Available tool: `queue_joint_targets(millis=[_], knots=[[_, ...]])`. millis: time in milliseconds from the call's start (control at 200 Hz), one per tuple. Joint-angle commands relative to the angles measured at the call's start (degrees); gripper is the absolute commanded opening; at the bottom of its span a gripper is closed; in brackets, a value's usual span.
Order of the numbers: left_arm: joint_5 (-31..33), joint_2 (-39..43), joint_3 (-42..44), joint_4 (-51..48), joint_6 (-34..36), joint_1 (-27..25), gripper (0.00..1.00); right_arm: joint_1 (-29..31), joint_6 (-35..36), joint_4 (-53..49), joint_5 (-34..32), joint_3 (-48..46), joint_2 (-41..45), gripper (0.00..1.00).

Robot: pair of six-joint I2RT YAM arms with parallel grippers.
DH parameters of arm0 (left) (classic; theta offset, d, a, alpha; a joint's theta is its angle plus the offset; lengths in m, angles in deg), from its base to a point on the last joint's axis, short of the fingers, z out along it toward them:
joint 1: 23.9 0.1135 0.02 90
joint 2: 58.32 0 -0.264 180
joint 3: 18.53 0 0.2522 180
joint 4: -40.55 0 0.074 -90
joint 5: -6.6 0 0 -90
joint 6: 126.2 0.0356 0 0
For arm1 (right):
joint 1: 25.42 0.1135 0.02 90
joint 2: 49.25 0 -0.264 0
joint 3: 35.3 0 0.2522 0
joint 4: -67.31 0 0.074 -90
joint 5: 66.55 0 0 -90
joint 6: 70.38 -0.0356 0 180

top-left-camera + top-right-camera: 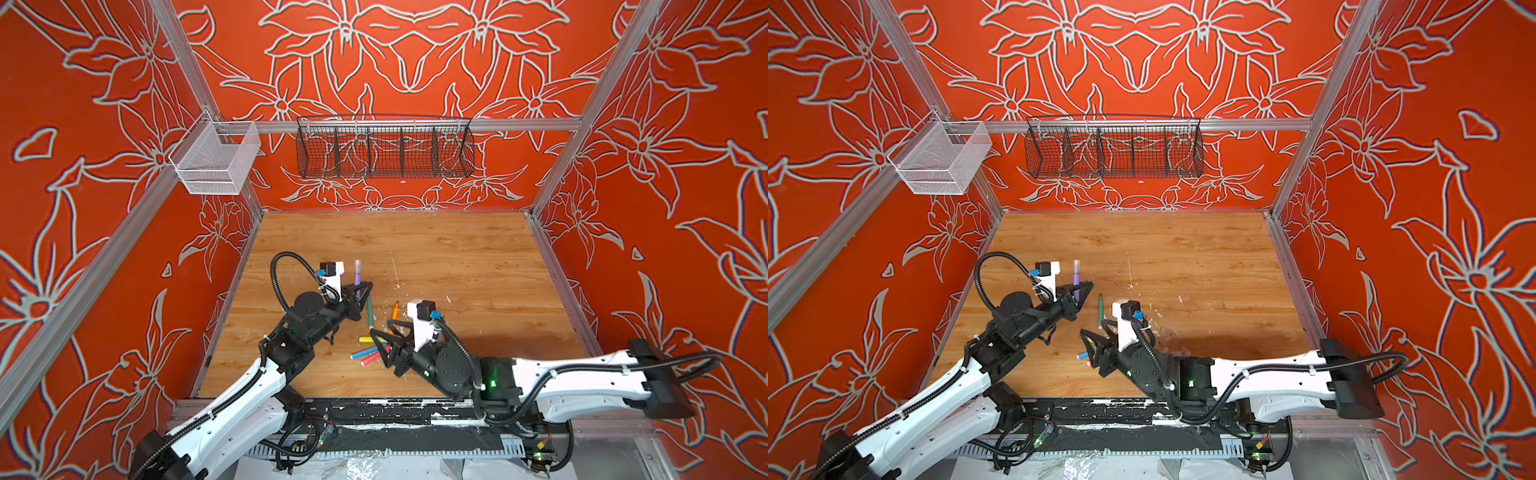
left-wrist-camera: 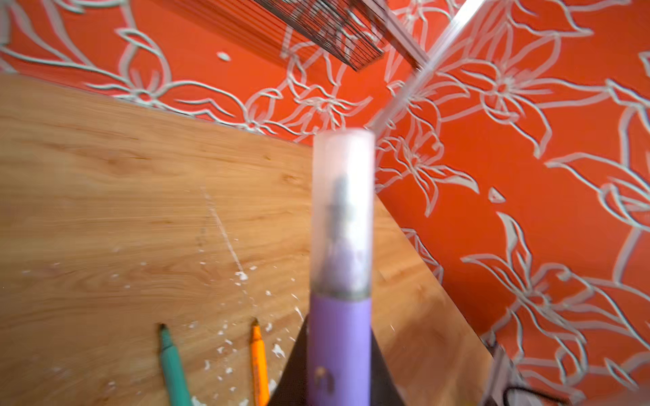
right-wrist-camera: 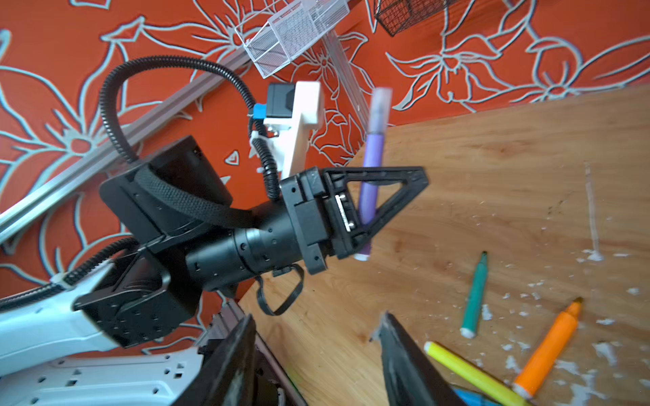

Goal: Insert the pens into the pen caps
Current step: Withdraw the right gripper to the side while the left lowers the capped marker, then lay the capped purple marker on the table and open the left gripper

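Left gripper (image 3: pixel 418 179) clamps the purple pen (image 2: pixel 339 351), its cap (image 2: pixel 343 211) seemingly seated though blurred; next, the empty, part-open right gripper (image 1: pixel 379 348) needs the yellow pen (image 3: pixel 467 369) toward the tabletop's front edge.

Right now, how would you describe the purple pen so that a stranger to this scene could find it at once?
Over the left part of the wooden table, find the left pincer. The purple pen stands nearly upright in it. Unlike the green pen and orange pen lying bare on the table, it wears a clear cap.
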Motion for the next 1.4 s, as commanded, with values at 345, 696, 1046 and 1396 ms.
queue_joint_targets(millis=[345,696,1046,1396], knots=[[14.85,-17.96,-5.31,-23.5,-8.52,2.49,0.0,-33.77,4.43,-30.89,6.8,3.9,4.42,0.75],[12.01,-32.58,-10.82,-26.47,-11.16,6.01,0.0,-57.78,5.82,-26.53,8.42,-8.08,4.17,0.75],[6.37,-39.92,-13.5,-27.76,-10.96,9.37,0.0,-62.08,12.58,-25.3,-4.16,-11.57,6.23,0.75],[5.96,-42.22,-14.98,-29.28,-10.46,10.43,0.0,-63.62,10.42,-21.98,-4.08,-16.74,9.36,0.76]])
